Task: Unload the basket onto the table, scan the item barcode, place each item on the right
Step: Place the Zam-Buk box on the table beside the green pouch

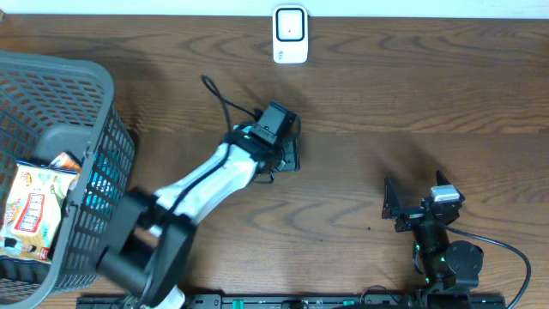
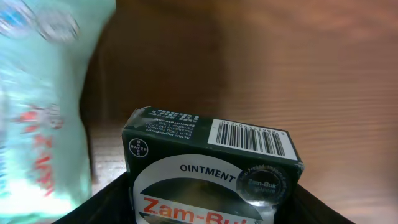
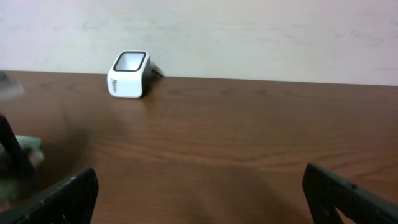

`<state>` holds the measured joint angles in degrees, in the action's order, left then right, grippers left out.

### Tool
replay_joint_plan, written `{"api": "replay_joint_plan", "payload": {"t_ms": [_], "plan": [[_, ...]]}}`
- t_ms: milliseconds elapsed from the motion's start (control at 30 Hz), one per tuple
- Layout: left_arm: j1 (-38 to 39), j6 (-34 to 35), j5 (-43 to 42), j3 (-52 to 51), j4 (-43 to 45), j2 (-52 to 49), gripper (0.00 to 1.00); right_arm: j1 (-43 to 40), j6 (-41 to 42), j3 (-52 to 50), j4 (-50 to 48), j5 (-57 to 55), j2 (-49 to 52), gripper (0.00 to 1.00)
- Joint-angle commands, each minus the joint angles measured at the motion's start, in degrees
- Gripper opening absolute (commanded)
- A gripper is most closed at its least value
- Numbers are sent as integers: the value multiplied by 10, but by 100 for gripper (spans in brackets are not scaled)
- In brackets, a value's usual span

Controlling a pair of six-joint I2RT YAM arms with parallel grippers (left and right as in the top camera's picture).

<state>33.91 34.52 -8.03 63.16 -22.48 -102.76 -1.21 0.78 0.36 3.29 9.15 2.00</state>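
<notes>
The item is a dark green Zam-Buk ointment box (image 2: 211, 162), with its barcode (image 2: 249, 138) on the upper face, turned toward the left wrist camera. My left gripper (image 2: 205, 208) is shut on the box, black fingers against its two sides. From overhead, that gripper (image 1: 287, 153) hangs over the table's middle, below the white scanner (image 1: 290, 34) at the far edge. My right gripper (image 1: 410, 204) rests near the front right, jaws wide open and empty (image 3: 202, 199). The scanner (image 3: 129, 74) also shows left of centre in the right wrist view.
A grey mesh basket (image 1: 86, 94) at the left holds snack packets (image 1: 39, 210). A blurred pale green pack (image 2: 37, 106) fills the left side of the left wrist view. A black cable (image 1: 225, 105) trails from the left arm.
</notes>
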Motion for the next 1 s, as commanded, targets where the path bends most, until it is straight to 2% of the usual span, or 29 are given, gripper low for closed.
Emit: {"api": "replay_joint_plan", "payload": {"t_ms": [0,67,167,200,233,267,300,567,967], "plan": [[0,-6,17,8,5,-28,59,5,-6,0,2,-2,-2,99],[0,-6,22,8,6,-41,60,5,-7,0,2,-2,-2,99],[0,-6,23,8,3,-44,71,5,-7,0,2,-2,-2,99],[0,-6,23,8,3,-42,83,5,-7,0,2,-2,-2,99],[0,-6,23,9,1,-39,88,5,-7,0,2,-2,-2,99],[1,-6,23,9,-2,-35,98,5,-7,0,2,-2,-2,99],[2,-6,23,9,-6,-31,100,5,-6,0,2,-2,-2,99],[1,-6,23,24,-99,79,98,5,-7,0,2,-2,-2,99],[-15,-7,42,45,-145,380,98,5,-7,0,2,-2,-2,99]]}}
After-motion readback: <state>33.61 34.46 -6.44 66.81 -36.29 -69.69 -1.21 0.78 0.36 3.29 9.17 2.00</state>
